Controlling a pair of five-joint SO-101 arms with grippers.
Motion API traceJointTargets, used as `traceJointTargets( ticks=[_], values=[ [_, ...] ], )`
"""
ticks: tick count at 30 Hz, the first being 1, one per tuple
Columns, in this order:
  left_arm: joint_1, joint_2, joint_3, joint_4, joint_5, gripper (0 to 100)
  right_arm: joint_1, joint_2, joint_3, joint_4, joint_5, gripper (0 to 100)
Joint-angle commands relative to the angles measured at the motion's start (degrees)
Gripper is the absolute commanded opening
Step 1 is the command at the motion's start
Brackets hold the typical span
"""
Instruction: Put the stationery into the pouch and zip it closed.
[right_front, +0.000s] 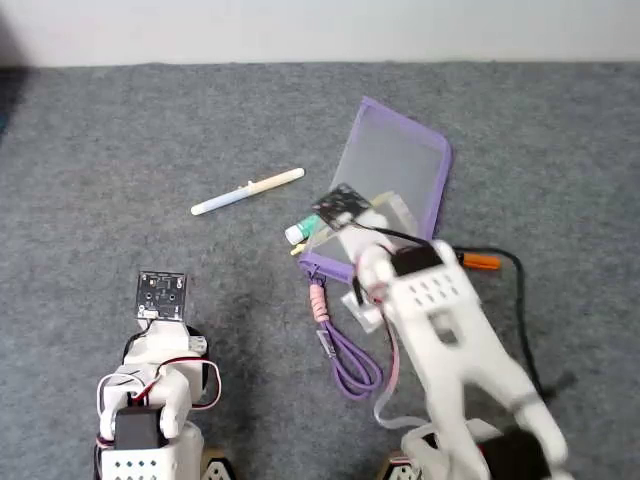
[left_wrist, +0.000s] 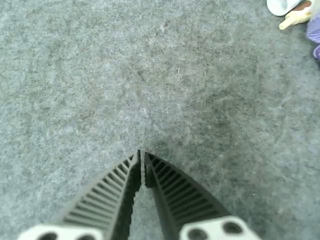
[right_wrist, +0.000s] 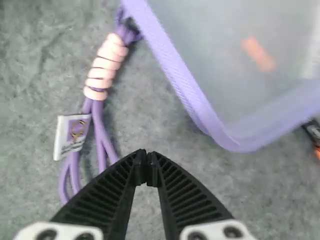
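Stationery was only partly packed, as far as I could judge. A translucent flat pouch with purple zip edging (right_front: 395, 165) lay on the grey felt-covered counter (right_front: 100, 130). A white item with a green cap (right_front: 298, 233) poked out of the pouch's near end, so the zip looked not yet closed. A slim pastel pen, blue at one end and cream at the other (right_front: 248, 191), lay loose on the counter, apart from the pouch and on its left. A small orange piece (right_front: 480, 261) showed beside my right arm; I could not tell whether it was inside the pouch. By my reckoning, the loose pen, the poking item and the zipping were all left to do.

My right jaws were pressed together at the tips and held nothing. They hung over bare counter just beside the pouch's purple cord loop with pink beads (right_wrist: 104, 62) and near the pouch's corner.

My left jaws were likewise closed tip to tip, empty, over bare counter well away from the pouch.
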Motion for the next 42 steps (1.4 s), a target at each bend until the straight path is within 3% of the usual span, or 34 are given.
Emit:
traceJointTargets(
  ticks=[1,7,14,38,42],
  values=[
    [0.09,-0.70,-0.31,0.18,-0.35,1,-3.82,10.77,-11.96,4.79,-0.79,10.6],
    [0.09,-0.70,-0.31,0.18,-0.35,1,-7.60,25.01,-27.60,7.96,-5.45,14.4],
    [0.09,-0.70,-0.31,0.18,-0.35,1,-12.35,31.43,-36.31,9.54,-7.38,14.4],
    [0.09,-0.70,-0.31,0.18,-0.35,1,-10.68,44.00,-38.07,5.23,-9.58,14.2],
    [0.09,-0.70,-0.31,0.18,-0.35,1,-10.51,44.18,-38.07,5.41,-9.41,4.4]
  ],
)
